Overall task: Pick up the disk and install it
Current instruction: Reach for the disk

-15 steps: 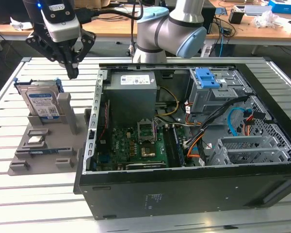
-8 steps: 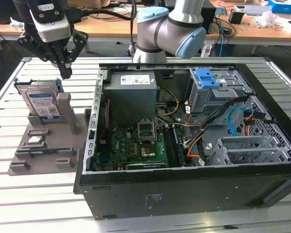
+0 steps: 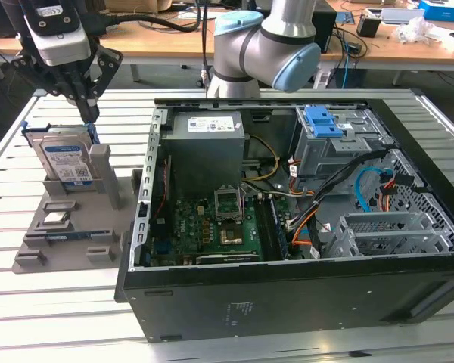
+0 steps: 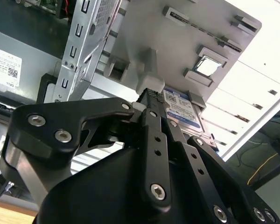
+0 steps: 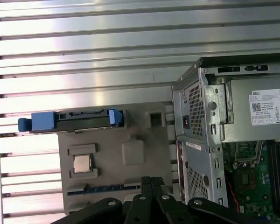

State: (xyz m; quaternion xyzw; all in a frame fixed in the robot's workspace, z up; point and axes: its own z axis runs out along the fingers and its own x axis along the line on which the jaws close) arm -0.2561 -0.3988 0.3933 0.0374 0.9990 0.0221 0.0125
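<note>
black pincer (image 3: 88, 115) (pointing down) hovers above disk (image 3: 64, 162).

A slatted aluminium table (image 3: 68, 318) spans the foreground, its ribs pale with reflected light. Behind it runs a long wooden desk (image 3: 159, 38), cluttered with cables and small boxes, among them a blue box (image 3: 443, 9) at the exterior view's right. Under the desk the floor (image 3: 4, 98) is dark. In the second wrist view a yellow cable (image 4: 263, 165) lies on it.
</note>
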